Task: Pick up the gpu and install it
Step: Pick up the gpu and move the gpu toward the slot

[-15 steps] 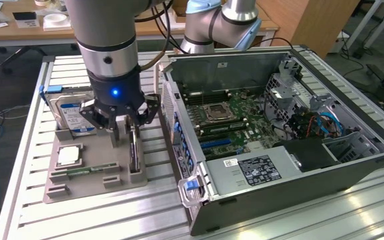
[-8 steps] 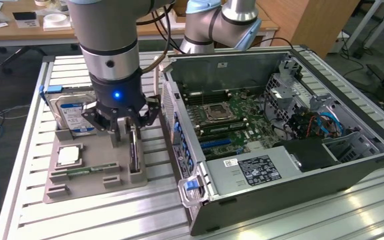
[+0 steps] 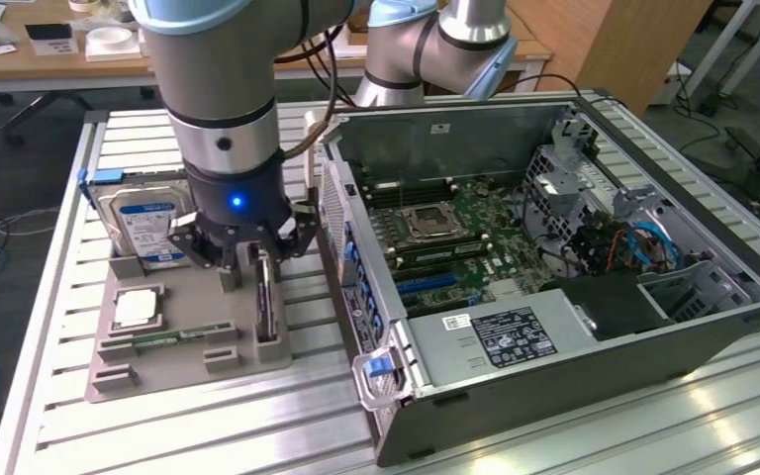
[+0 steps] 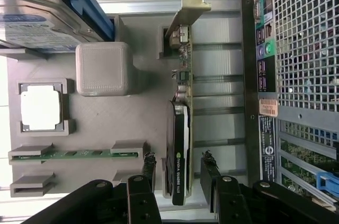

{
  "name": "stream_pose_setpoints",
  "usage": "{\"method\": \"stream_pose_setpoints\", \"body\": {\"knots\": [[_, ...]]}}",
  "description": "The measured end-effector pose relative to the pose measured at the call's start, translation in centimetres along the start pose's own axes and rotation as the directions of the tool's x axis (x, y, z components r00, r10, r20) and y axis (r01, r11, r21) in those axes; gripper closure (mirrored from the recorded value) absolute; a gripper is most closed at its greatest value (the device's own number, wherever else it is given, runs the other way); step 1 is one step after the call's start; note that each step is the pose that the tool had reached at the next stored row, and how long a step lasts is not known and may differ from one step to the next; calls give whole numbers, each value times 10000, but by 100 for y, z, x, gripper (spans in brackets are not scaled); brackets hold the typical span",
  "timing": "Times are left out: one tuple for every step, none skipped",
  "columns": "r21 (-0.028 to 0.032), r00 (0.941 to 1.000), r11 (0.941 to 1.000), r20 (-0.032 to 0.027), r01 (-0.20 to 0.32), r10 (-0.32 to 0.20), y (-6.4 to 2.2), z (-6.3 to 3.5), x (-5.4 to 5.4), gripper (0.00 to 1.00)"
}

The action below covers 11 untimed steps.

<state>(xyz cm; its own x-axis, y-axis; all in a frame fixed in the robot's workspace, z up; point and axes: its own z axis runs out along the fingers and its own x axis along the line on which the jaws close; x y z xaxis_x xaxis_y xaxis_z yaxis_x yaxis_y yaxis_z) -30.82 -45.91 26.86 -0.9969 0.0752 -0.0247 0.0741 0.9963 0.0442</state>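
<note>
The gpu (image 4: 180, 123) stands on edge in a slot of the grey holder tray (image 4: 132, 123), with its silver bracket (image 4: 188, 9) at one end and its black cooler facing the tray's middle. In the exterior view the gpu (image 3: 266, 309) is a thin dark card right under my gripper (image 3: 256, 265). My gripper (image 4: 179, 170) is open and straddles the card's cooler end, one finger (image 4: 150, 170) on each side with a small gap to the card. Nothing is held.
On the same tray lie a hard drive with a blue-white label (image 3: 142, 226), a silver CPU (image 3: 139, 307) and a thin memory stick (image 3: 175, 336). The open computer case (image 3: 552, 277) lies close on the exterior view's right, its perforated rear panel (image 4: 304, 38) beside the gpu.
</note>
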Motion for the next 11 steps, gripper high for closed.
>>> {"method": "stream_pose_setpoints", "body": {"knots": [[0, 10000, 10000, 0, 0, 0, 0, 13, -5, 53], [0, 10000, 10000, -1, 1, -1, 0, 25, -12, 53], [1, 10000, 10000, -2, 0, 0, 1, 35, -21, 53], [0, 10000, 10000, 0, -1, 1, 3, 47, -28, 53], [-2, 10000, 10000, 1, -1, 1, 4, 61, -30, 53], [-1, 10000, 10000, 1, -2, 2, 5, 76, -30, 53], [-1, 10000, 10000, 1, -2, 2, 9, 93, -29, 53], [-1, 10000, 10000, 1, -1, 1, 12, 110, -29, 53], [0, 10000, 10000, 0, -1, 1, 18, 127, -28, 53], [-1, 10000, 10000, -1, -1, 1, 23, 144, -27, 53], [1, 10000, 10000, -1, -1, 1, 31, 161, -26, 53]]}}
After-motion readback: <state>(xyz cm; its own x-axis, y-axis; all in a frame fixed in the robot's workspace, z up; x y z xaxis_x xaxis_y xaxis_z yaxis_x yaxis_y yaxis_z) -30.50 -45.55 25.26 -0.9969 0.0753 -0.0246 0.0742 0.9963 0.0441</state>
